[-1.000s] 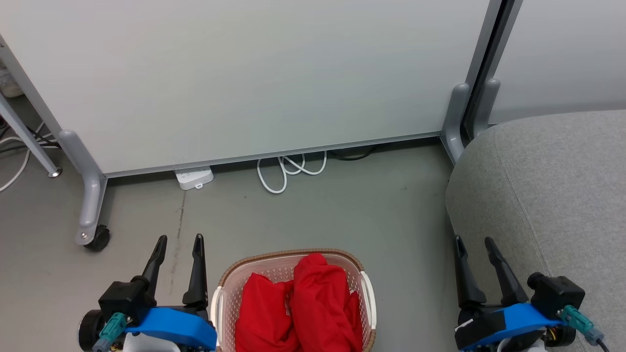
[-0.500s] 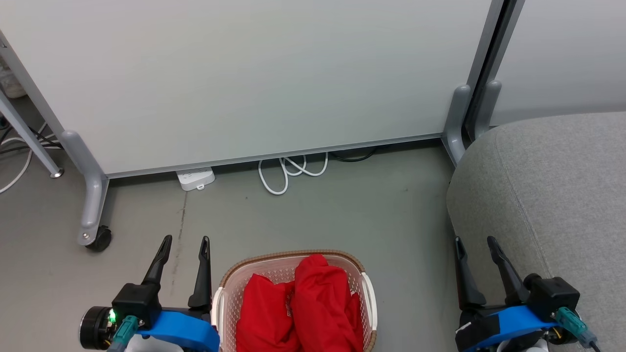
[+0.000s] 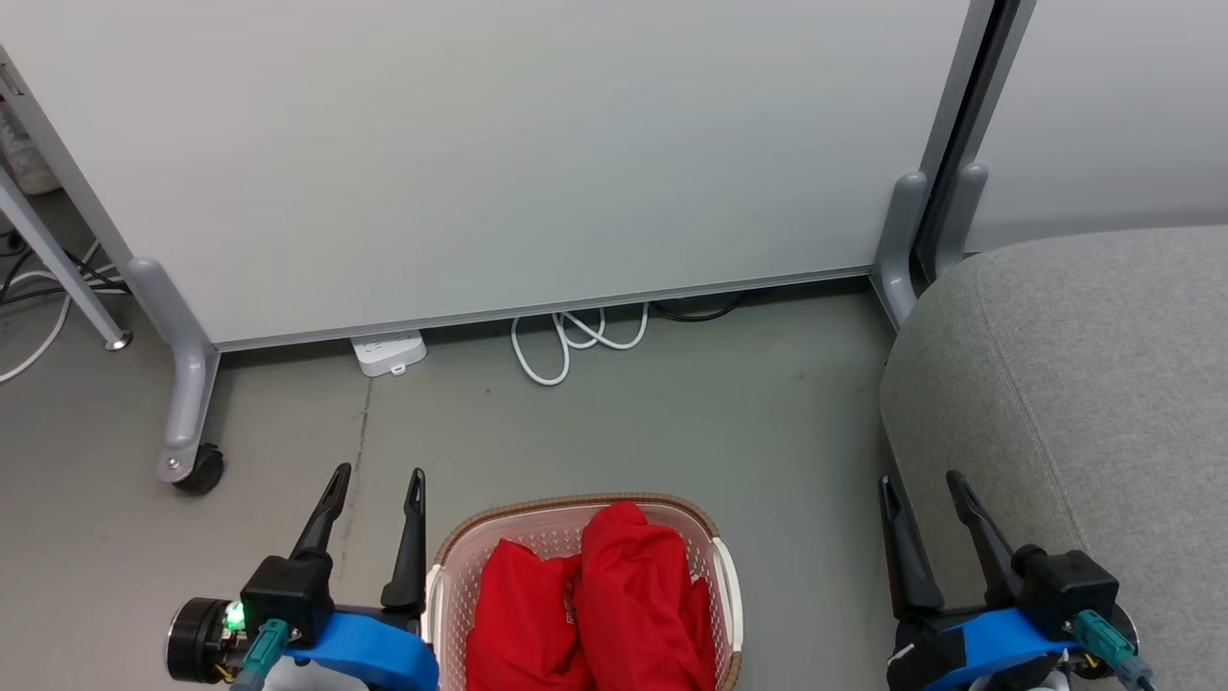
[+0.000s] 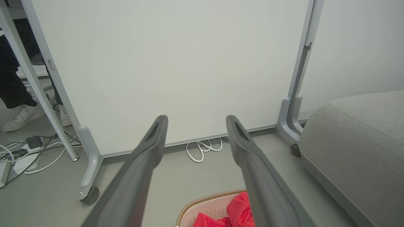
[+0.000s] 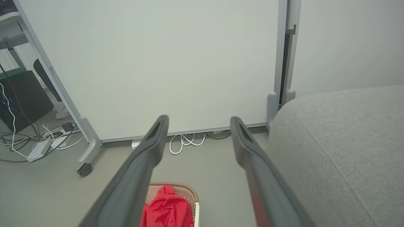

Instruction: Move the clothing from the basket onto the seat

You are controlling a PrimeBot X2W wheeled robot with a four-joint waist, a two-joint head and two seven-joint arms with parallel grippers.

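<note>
The left gripper [image 3: 376, 473] has its jaws parted wide with nothing between the two dark fingers, which hang over the floor [image 3: 672, 422] just beside the left side of the basket [image 3: 576, 502]. The right gripper [image 3: 919, 478] has its jaws likewise spread and empty, its fingers above the strip of floor along the left edge of the seat [image 3: 1074, 384].

The basket stands upright on the floor between the two grippers, nearer the left one; it has a brown woven-look rim and cream perforated walls. The clothing [image 3: 585, 605], bright red fabric bunched in two humps, lies inside the basket and rises slightly above its far rim; neither gripper touches it. The seat, a grey upholstered cushion with a stitched seam, lies to the right of the basket and apart from it.

A white partition panel [image 3: 480, 144] on grey wheeled feet stands along the far edge of the floor. A looped white cable [image 3: 576, 336] and a white power strip [image 3: 389, 352] lie at its foot. In the left wrist view, a person's white shoes [image 4: 19, 116] show beyond the panel's left end.
</note>
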